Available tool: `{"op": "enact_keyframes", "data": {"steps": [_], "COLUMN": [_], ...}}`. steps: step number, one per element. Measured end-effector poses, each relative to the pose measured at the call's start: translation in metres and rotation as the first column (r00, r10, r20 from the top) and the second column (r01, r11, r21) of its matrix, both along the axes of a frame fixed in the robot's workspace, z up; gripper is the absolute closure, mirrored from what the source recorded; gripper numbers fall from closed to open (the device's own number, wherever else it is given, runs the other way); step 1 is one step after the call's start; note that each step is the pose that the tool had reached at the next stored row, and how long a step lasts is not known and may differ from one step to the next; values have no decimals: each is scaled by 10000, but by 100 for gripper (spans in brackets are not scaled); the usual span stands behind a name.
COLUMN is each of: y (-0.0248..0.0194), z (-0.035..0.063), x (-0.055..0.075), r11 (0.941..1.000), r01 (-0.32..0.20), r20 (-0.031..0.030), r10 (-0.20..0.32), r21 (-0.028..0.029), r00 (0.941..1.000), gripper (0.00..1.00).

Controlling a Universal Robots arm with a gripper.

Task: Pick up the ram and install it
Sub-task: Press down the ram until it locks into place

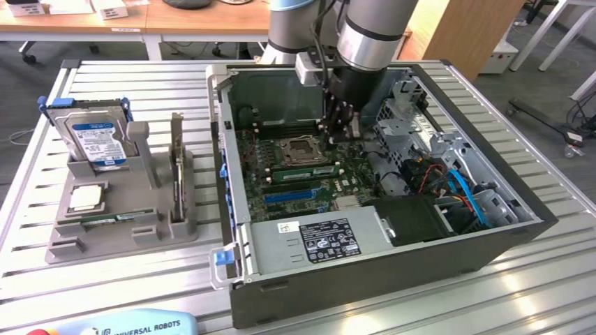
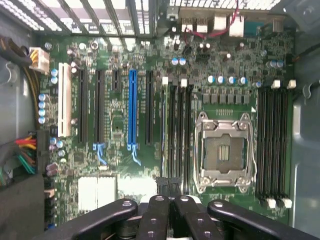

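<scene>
The ram (image 1: 303, 171) appears to stand in a motherboard (image 1: 328, 188) slot beside the open processor socket (image 1: 303, 148); we judge the gripper (image 1: 342, 137), its fingers pinched together on nothing, sits over its end to press it.

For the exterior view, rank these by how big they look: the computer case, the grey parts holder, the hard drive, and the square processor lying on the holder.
Largest to smallest:
1. computer case
2. grey parts holder
3. hard drive
4. processor
The last three sit together at a similar distance from the camera, so their order is safe.
</scene>
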State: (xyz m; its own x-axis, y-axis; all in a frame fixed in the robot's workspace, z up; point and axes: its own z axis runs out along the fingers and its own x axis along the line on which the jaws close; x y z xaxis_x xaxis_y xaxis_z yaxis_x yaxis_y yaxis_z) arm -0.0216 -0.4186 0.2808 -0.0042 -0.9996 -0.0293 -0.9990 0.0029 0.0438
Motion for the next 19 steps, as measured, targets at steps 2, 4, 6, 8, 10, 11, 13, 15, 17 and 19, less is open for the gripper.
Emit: {"op": "enact_keyframes", "data": {"steps": [2, 4, 6, 8, 10, 11, 13, 15, 17, 19], "y": [0, 0, 0, 1, 1, 1, 1, 1, 1, 0], "z": [-1, 0, -1, -1, -1, -1, 0, -1, -1, -3], "x": [56, 106, 152, 194, 235, 256, 288, 306, 306, 306], "r11": [10000, 10000, 10000, 10000, 10000, 10000, 10000, 10000, 10000, 10000], "r01": [1, 0, -1, 1, 0, 0, -1, 0, 0, 1], "r20": [0, 0, 0, 0, 1, 0, 0, 1, 1, 1], "r10": [-1, 0, 1, -1, 0, 0, 1, 0, 0, -1], "r21": [1, 0, 1, 2, 3, 2, 0, 4, 3, 4], "r00": [10000, 10000, 10000, 10000, 10000, 10000, 10000, 10000, 10000, 10000], "gripper": [90, 90, 90, 90, 90, 90, 90, 90, 90, 90]}}
